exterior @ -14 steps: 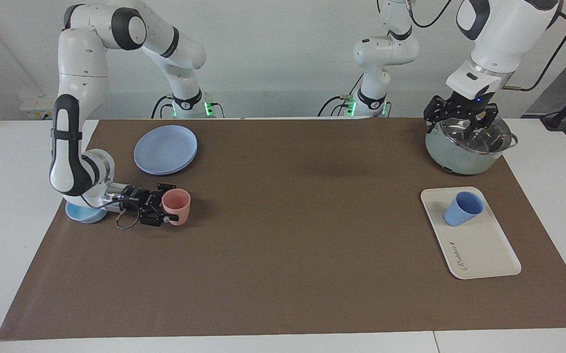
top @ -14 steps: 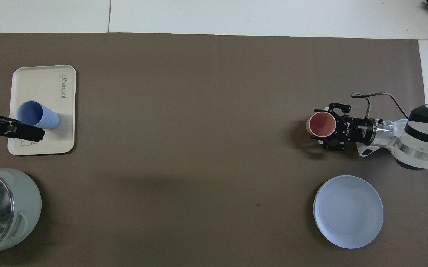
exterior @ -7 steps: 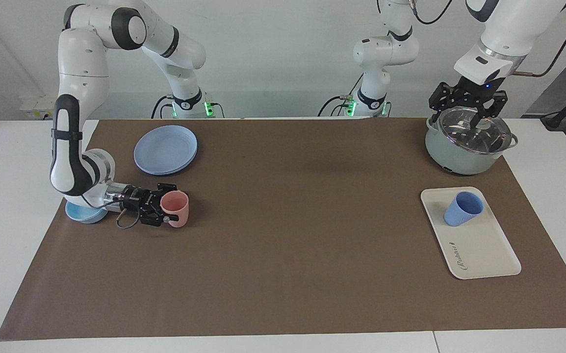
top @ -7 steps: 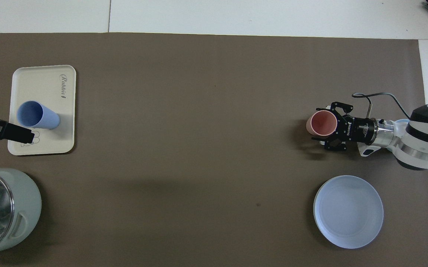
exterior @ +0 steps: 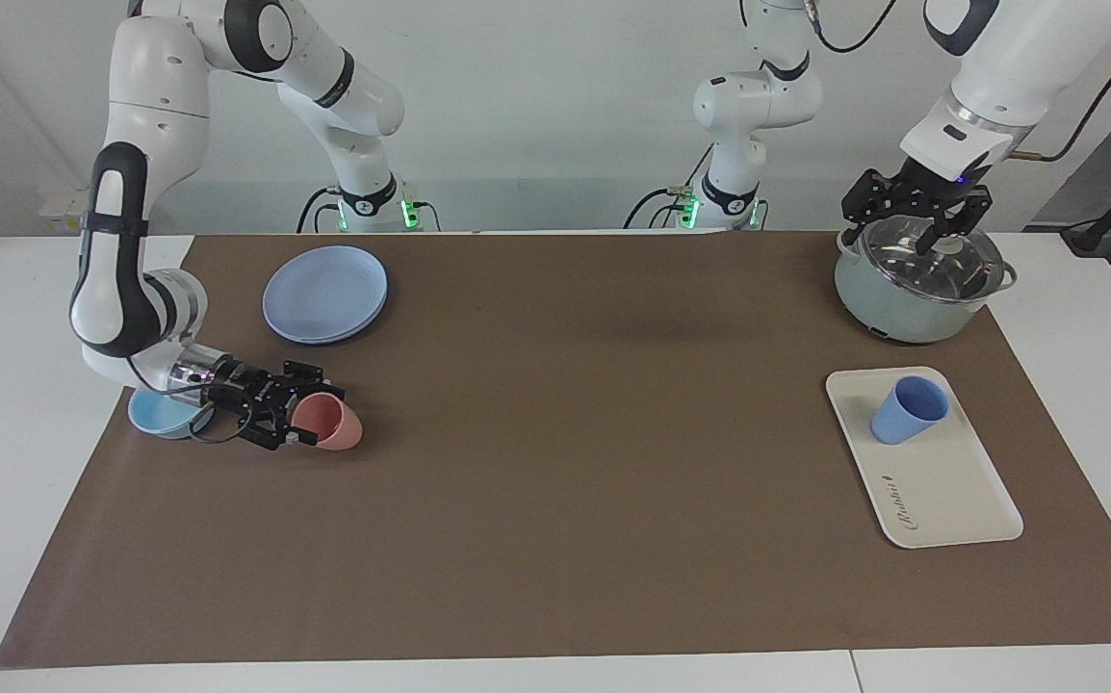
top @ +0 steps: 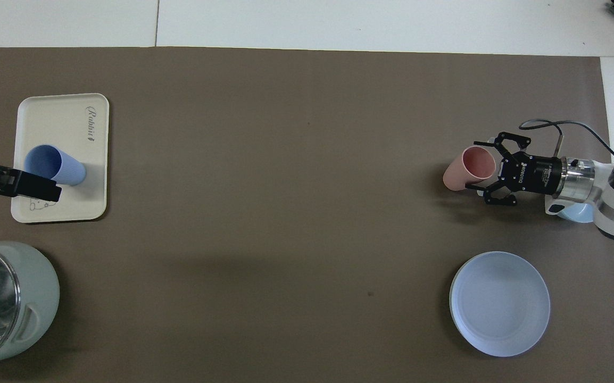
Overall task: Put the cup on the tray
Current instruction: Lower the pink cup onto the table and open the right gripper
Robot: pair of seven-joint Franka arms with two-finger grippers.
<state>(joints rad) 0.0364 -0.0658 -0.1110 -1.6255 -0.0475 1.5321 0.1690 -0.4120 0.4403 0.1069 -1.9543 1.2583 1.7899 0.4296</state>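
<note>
A small periwinkle-blue ribbed plastic cup [exterior: 908,409] stands upright on a flat cream-white rectangular tray [exterior: 950,491] with rounded corners and script lettering, on the half of the tray nearer the robots, at the left arm's end of a table covered in a brown paper mat [exterior: 575,462]. Nearer the robots than the tray sits a pale green pot with a glass lid [exterior: 917,279], and the left gripper [exterior: 914,223] hangs high by the tray's edge with its black fingers spread apart and nothing between them. At the right arm's end of the table, the right gripper [exterior: 297,416] lies low over the mat, its fingers open on either side of a small pink plastic cup [exterior: 327,421] that is tilted, mouth up; whether the fingers touch the cup cannot be told. A low light-blue bowl [exterior: 159,414] rests just beside the right arm's wrist, partly hidden by it. A round blue plate [exterior: 325,293] lies flat on the mat, nearer the robots than the pink cup.
</note>
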